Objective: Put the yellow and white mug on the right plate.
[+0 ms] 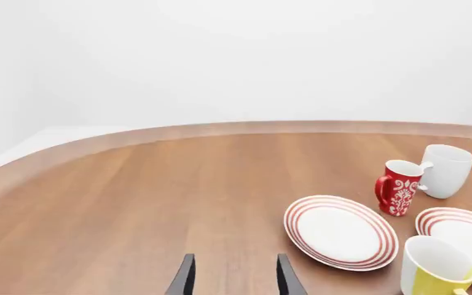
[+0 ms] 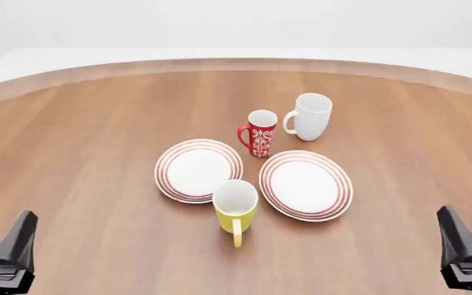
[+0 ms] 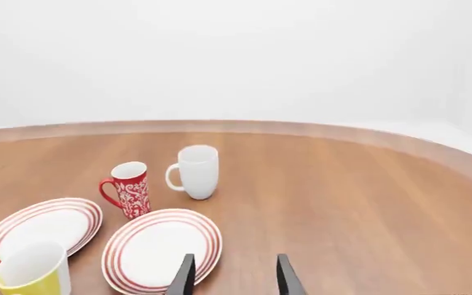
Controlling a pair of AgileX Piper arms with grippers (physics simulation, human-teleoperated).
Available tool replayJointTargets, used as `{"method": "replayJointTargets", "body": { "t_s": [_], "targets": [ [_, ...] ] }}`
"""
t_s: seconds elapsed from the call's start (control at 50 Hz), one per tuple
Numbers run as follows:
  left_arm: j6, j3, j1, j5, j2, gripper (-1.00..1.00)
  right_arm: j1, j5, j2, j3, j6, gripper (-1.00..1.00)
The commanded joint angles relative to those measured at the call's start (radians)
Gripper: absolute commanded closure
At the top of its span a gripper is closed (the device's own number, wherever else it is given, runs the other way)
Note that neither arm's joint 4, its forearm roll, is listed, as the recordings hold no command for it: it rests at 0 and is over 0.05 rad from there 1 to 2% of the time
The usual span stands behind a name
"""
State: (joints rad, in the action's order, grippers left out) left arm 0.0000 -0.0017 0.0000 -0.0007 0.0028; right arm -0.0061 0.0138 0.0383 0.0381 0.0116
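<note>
The yellow mug (image 2: 236,212) stood upright on the table (image 2: 80,135), near side, between the two plates, clear of their near rims, handle toward the arms. The right plate (image 2: 306,184) was bare. Left gripper (image 1: 234,276) and right gripper (image 3: 234,276) were both spread, holding nothing, well apart from the mug.

We see no real room here but a simulator's bare stage. A round wooden table (image 2: 80,153) with a pale edge band sits against a blank white backdrop without walls, windows or furniture. The surfaces look smooth and evenly lit, as in a render. The tableware hints at a dining setting: two red-ringed plates, the left plate (image 2: 197,170) and the right plate (image 2: 306,185), a red patterned mug (image 2: 260,133), a white mug (image 2: 311,116) and a yellow and white mug (image 2: 236,208).
</note>
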Motion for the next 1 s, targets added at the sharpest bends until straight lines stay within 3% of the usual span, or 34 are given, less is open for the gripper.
{"method": "replayJointTargets", "body": {
  "t_s": [0.02,0.04,0.08,0.1,0.12,0.14,0.22,0.32,0.36,0.44,0.54,0.64,0.7,0.74,0.82,1.0],
  "targets": [
    [0.000,-0.003,0.000,-0.001,0.004,-1.00,-0.009,0.086,0.085,0.135,0.040,-1.00],
    [0.000,-0.003,0.000,-0.001,0.004,-1.00,-0.014,0.053,0.183,0.139,-0.016,-1.00],
    [0.000,-0.003,0.000,-0.001,0.004,-1.00,-0.020,0.038,0.232,0.149,0.000,-1.00],
    [0.000,-0.003,0.000,-0.001,0.004,-1.00,0.005,0.103,0.246,0.221,0.006,-1.00],
    [0.000,-0.003,0.000,-0.001,0.004,-1.00,0.005,0.105,0.245,0.222,0.006,-1.00],
    [0.000,-0.003,0.000,-0.001,0.004,-1.00,-0.002,0.113,0.311,0.259,-0.062,-1.00],
    [0.000,-0.003,0.000,-0.001,0.004,-1.00,0.011,0.158,0.440,0.353,0.006,-1.00],
    [0.000,-0.003,0.000,-0.001,0.004,-1.00,0.036,0.236,0.557,0.465,0.038,-1.00],
    [0.000,-0.003,0.000,-0.001,0.004,-1.00,0.062,0.277,0.598,0.509,-0.002,-1.00],
    [0.000,-0.003,0.000,-0.001,0.004,-1.00,0.047,0.309,0.656,0.542,0.006,-1.00],
    [0.000,-0.003,0.000,-0.001,0.004,-1.00,0.089,0.400,0.669,0.617,-0.057,-1.00],
    [0.000,-0.003,0.000,-0.001,0.004,-1.00,0.117,0.471,0.689,0.695,-0.041,-1.00],
    [0.000,-0.003,0.000,-0.001,0.004,-1.00,0.147,0.506,0.729,0.735,-0.065,-1.00],
    [0.000,-0.003,0.000,-0.001,0.004,-1.00,0.161,0.538,0.757,0.771,-0.025,-1.00],
    [0.000,-0.003,0.000,-0.001,0.004,-1.00,0.185,0.571,0.774,0.808,-0.033,-1.00],
    [0.000,-0.003,0.000,-0.001,0.004,-1.00,0.278,0.657,0.867,0.884,0.075,-1.00]
  ]
}}
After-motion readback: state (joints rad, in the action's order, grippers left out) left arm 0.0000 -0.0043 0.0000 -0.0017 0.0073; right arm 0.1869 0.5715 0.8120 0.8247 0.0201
